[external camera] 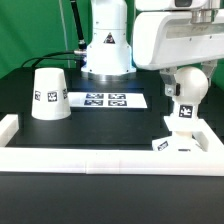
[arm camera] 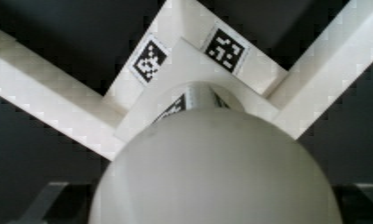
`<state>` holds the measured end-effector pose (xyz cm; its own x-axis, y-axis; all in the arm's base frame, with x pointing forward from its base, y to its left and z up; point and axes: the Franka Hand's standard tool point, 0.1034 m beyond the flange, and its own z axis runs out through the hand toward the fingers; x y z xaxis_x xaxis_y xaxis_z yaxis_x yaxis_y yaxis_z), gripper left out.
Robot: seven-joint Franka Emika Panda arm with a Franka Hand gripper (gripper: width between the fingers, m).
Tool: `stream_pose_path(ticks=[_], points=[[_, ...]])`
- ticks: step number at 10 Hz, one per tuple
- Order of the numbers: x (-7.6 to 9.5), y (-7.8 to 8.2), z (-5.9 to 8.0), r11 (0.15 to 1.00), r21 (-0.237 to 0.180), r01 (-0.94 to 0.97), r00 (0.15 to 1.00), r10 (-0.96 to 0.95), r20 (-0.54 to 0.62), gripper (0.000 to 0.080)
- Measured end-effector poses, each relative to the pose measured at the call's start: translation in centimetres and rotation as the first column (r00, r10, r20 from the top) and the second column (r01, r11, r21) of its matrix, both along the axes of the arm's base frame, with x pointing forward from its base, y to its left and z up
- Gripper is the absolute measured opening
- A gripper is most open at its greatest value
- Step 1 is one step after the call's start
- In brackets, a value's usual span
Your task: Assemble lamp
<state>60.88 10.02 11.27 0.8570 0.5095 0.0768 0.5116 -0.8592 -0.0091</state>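
Lamp base (external camera: 170, 143) lies nearest, by the front rail (external camera: 100, 158). Just above it, the gripper (external camera: 186, 86) pinches the bulb (arm camera: 209, 160) upright. Farther back, the shade (external camera: 50, 93) stands near the marker board (external camera: 105, 99).

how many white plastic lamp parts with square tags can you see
3: tapered white plastic shade standing at the exterior view's left; round white plastic bulb at its right; small square white base just below the bulb. None seems hidden.
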Motion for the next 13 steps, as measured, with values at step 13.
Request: stream_pose_path(ticks=[13], points=[[0.02,-0.22,0.01,0.463,0.058,0.884,0.467,-0.879,-0.096,0.0579]])
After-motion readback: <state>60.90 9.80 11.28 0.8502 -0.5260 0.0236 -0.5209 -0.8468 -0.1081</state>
